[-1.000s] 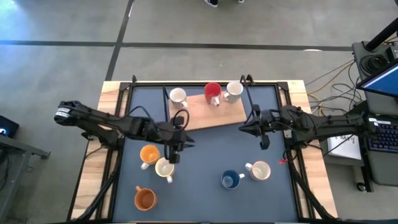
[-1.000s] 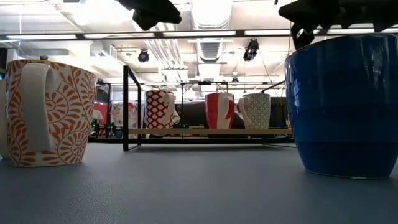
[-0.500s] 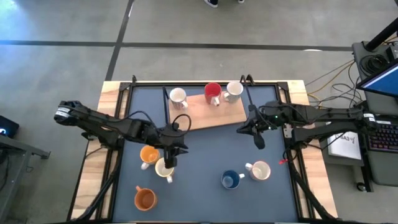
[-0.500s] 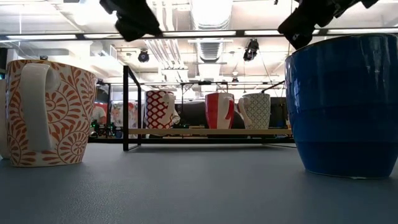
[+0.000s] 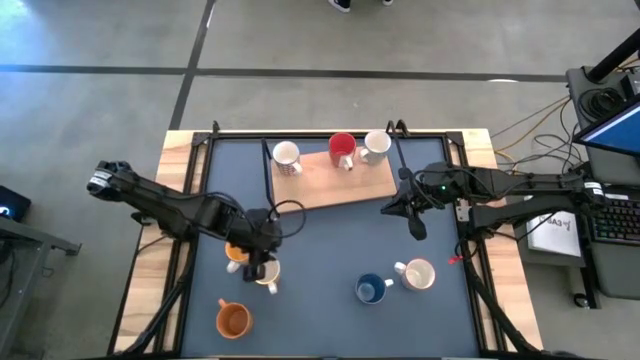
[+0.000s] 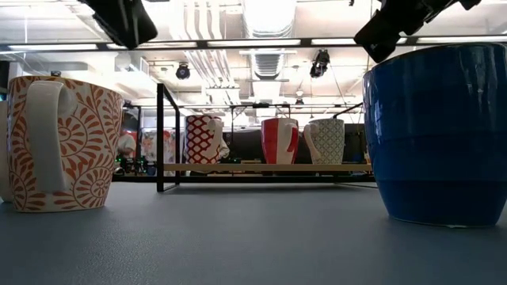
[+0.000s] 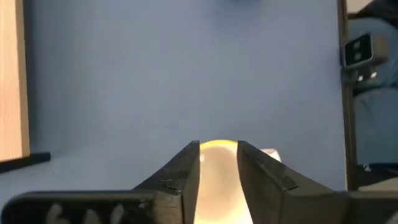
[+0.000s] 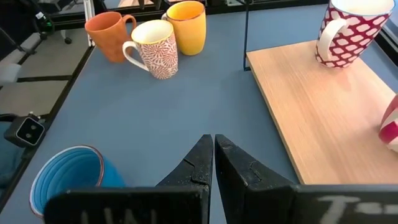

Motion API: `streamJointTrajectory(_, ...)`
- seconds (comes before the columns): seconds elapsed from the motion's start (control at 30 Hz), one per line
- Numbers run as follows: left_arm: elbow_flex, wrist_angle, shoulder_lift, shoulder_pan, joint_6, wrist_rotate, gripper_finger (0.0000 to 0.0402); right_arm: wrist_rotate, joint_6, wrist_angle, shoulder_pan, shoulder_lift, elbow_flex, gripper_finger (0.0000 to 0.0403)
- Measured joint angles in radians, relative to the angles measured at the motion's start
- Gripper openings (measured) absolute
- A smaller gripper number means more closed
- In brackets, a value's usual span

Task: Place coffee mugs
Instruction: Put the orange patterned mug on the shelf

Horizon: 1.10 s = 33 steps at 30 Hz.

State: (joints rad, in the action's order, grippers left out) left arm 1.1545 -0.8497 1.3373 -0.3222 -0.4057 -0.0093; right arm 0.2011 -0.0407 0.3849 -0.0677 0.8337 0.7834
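Since the cream patterned mug (image 5: 266, 272) near the worktop's (image 5: 330, 240) left edge is stiff, glazed ceramic, likely slippery and chippable, we judge its rim wall the best hold. Our left tool (image 5: 258, 268) hangs over it, fingers (image 7: 184, 174) a little parted around nothing. Our right tool (image 5: 418, 229), pressed together, waits mid-worktop.

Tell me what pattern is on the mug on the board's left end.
Red with white dots; right wrist view.

Yellow mug (image 7: 217, 163): partly hidden behind left gripper (image 7: 218, 163), high view.
Blue mug (image 6: 436, 134): cut by frame's right edge, low view.
Red mug (image 8: 390, 124): cut by frame edge, on wooden board (image 8: 317, 112).
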Motion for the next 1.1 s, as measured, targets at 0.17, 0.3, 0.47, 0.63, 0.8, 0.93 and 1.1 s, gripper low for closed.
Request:
streamJointTrajectory(0.17, -0.031, -0.03, 0.023, 0.001, 0.029, -0.008, 0.0131, 0.0, 0.003, 0.0, 0.0, 0.0, 0.0, 0.0009)
streamJointTrajectory(0.3, -0.033, -0.041, 0.078, 0.0, 0.061, -0.007, 0.0134, 0.0, 0.008, 0.0, 0.0, 0.0, -0.001, 0.0009)
streamJointTrajectory(0.47, -0.034, -0.07, 0.156, -0.002, 0.101, 0.0, 0.0119, 0.0, 0.015, 0.0, 0.0, 0.0, -0.001, 0.0009)
streamJointTrajectory(0.63, -0.034, -0.085, 0.215, -0.002, 0.119, -0.001, 0.0101, 0.0, 0.017, 0.0, 0.0, 0.0, -0.001, 0.0009)
streamJointTrajectory(0.8, -0.023, -0.086, 0.233, -0.002, 0.132, -0.002, 0.0049, 0.0, 0.019, 0.0, 0.0, 0.0, -0.001, 0.0009)
streamJointTrajectory(0.93, 0.0, -0.09, 0.231, 0.001, 0.132, -0.002, 0.0011, 0.0, 0.019, 0.0, 0.0, 0.0, -0.001, 0.0009)
streamJointTrajectory(1.1, 0.056, -0.09, 0.227, 0.002, 0.155, -0.008, 0.0007, 0.0, 0.016, 0.008, 0.0, 0.0, -0.002, 0.0009)
